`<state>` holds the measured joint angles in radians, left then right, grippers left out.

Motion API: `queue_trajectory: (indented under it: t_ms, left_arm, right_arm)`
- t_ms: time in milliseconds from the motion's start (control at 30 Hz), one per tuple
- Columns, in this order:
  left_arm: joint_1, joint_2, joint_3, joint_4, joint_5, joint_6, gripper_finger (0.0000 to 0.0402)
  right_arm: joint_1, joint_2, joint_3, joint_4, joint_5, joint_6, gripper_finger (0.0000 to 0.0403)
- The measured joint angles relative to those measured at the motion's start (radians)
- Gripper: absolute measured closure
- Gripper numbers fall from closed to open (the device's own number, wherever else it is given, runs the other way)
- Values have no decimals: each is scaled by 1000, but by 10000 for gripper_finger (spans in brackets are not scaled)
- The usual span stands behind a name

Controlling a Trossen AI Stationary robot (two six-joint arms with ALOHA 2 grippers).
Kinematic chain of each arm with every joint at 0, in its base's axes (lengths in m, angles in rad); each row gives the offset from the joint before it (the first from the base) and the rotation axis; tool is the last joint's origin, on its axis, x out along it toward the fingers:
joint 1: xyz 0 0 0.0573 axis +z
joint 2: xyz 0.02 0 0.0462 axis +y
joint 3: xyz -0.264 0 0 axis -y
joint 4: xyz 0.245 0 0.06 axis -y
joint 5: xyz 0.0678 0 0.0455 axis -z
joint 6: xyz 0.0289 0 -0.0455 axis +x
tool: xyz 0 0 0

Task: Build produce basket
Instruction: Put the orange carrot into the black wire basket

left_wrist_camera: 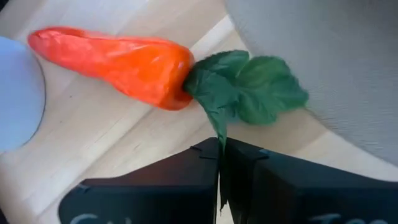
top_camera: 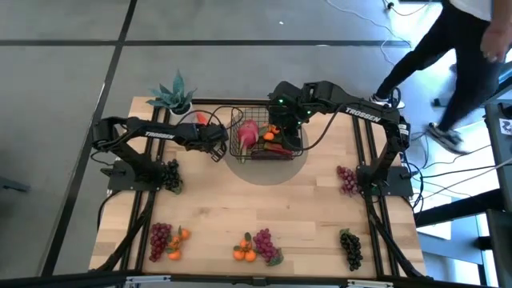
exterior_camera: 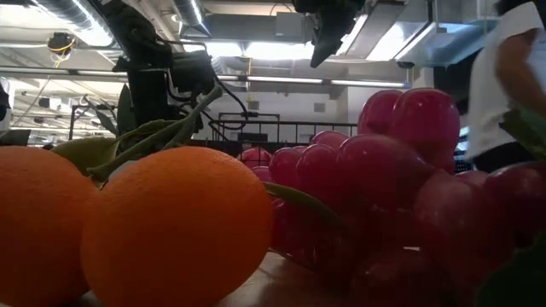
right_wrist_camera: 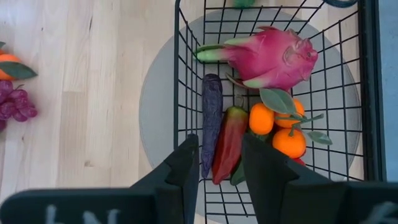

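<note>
White pot (left_wrist_camera: 15,93) touches carrot (left_wrist_camera: 112,62) beside basket (top_camera: 264,132)

Probably lab: exposed ceiling ducts (exterior_camera: 77,13)

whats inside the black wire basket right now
In the basket: a pink radish-like piece, a dark eggplant, a red pepper and small oranges. The right gripper hides whatever lies below it.

Potted plant (top_camera: 174,96) on table (top_camera: 264,212); person (top_camera: 448,56) nearby.
</note>
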<state>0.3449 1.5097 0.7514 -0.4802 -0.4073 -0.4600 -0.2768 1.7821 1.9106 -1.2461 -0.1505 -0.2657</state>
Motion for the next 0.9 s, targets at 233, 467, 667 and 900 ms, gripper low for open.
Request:
queue_trajectory:
  t_ms: [233,467,667,900]
  left_arm:
    - [-16,-109,1,-101,32,6,401]
    - [-28,-230,40,-250,130,25,401]
    - [-65,-288,144,-403,130,25,401]
    - [-134,-299,341,-577,115,21,401]
  right_arm:
    - [0,-3,0,-18,0,-2,296]
    - [0,-45,0,-24,1,-5,296]
    - [0,-75,0,-26,21,-8,296]
    - [0,-84,0,-43,26,-39,296]
